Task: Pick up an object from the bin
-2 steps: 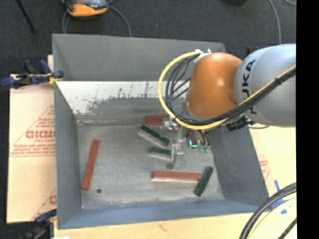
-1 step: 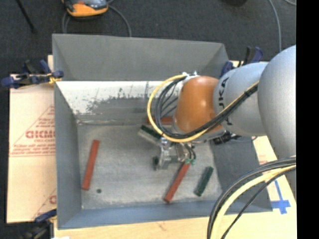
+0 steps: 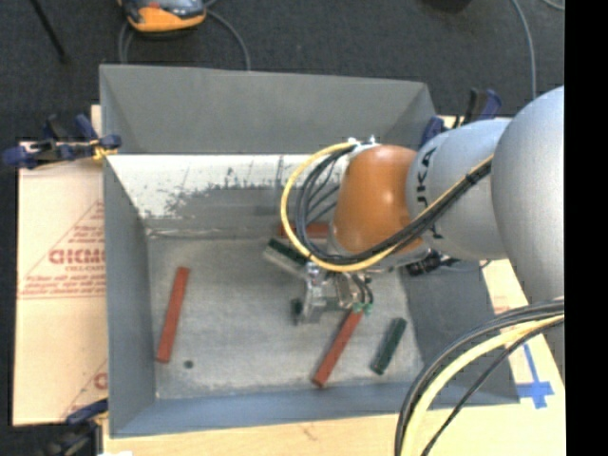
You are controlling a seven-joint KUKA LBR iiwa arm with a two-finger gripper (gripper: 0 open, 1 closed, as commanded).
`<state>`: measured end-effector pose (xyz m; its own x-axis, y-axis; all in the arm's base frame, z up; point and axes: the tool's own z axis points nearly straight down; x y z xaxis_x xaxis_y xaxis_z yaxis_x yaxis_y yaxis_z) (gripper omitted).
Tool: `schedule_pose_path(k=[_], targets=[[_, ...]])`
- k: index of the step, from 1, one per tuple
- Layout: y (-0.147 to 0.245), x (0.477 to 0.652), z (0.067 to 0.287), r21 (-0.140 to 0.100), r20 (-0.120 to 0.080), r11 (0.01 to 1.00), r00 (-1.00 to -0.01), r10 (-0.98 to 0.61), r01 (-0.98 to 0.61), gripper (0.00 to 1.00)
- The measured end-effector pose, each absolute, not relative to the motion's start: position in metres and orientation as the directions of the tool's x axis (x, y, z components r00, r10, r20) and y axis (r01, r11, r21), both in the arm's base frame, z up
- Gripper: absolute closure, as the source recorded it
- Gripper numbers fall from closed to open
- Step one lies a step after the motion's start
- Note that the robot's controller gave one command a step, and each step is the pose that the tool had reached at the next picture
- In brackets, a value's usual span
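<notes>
The long red stick [image 3: 334,351] hides its top end under the gripper [image 3: 323,304]. At 12 o'clock from there, looped cables [image 3: 299,207] cover a red-orange thing [image 3: 316,229]. A tiny dark speck [image 3: 187,364] at 8 o'clock is too small to tell.

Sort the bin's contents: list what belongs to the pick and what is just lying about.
Likely in the job:
- gripper
- near red stick, slanting, its upper end beside the gripper
- grey bin

Lying about:
- left red stick
- dark green stick, right side
- dark green piece, by the arm
</notes>
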<state>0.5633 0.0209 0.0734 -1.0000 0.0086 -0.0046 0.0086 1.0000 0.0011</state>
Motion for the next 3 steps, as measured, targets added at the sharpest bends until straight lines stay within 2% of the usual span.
schedule_pose_path(k=[1,2,3], targets=[[-0.032,0.570,0.094,-0.001,-0.004,1.000,-1.000,0.003,0.003,1.00],[-0.032,0.570,0.094,-0.001,-0.004,1.000,-1.000,0.004,0.004,1.00],[-0.065,0.585,0.215,0.000,-0.005,0.993,-0.993,0.114,0.114,1.00]])
